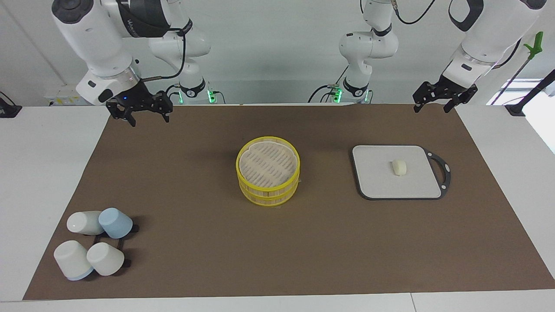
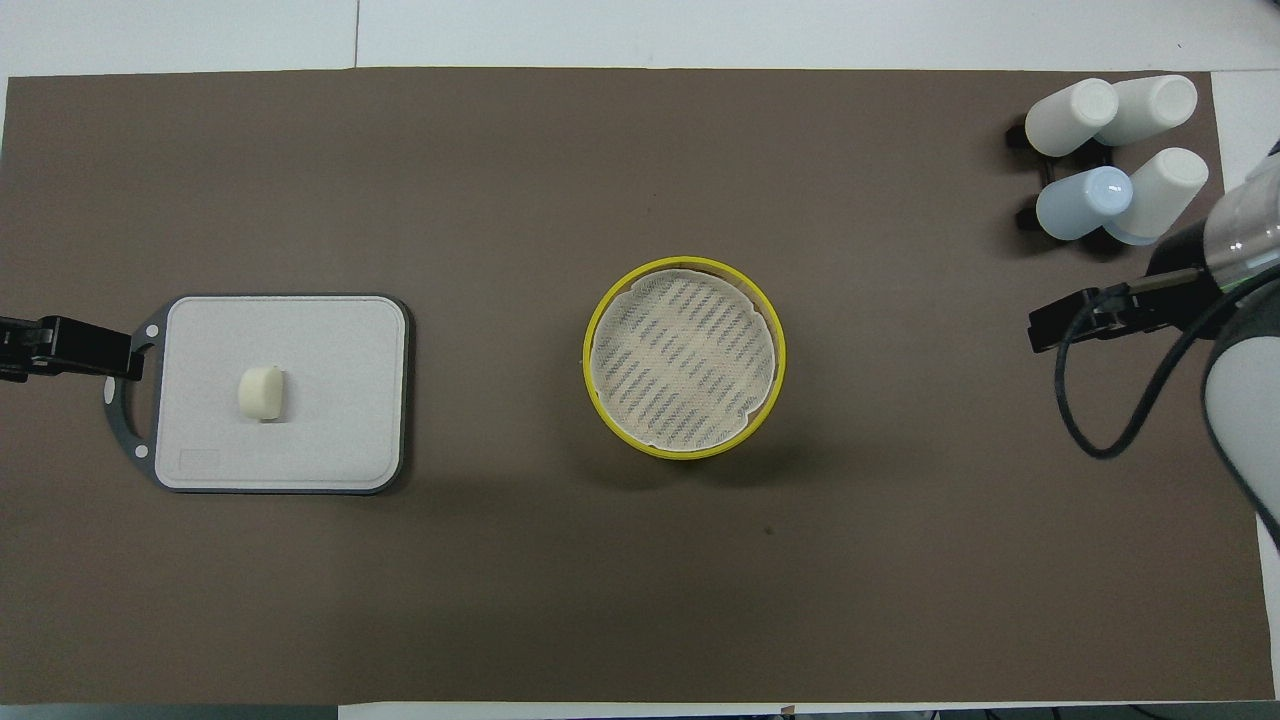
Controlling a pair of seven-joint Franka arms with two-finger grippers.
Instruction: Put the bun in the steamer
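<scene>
Cream and small, the bun [image 1: 399,167] lies on the grey board [image 1: 377,182], below my left end effector [image 1: 435,101], whose fingers stand apart over the brown mat's [image 1: 195,242] end. My right end effector [image 1: 141,113], fingers also apart, hangs over the mat's other end. The steamer [image 1: 268,176] sits between them, mid-desk [image 1: 34,164].

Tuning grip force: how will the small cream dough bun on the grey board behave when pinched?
The small pale cream dough bun looks soft, so it probably dents under squeeze. Its rounded sides suggest it may roll if nudged. Being tiny beside the flat grey board, it is likely light.
</scene>
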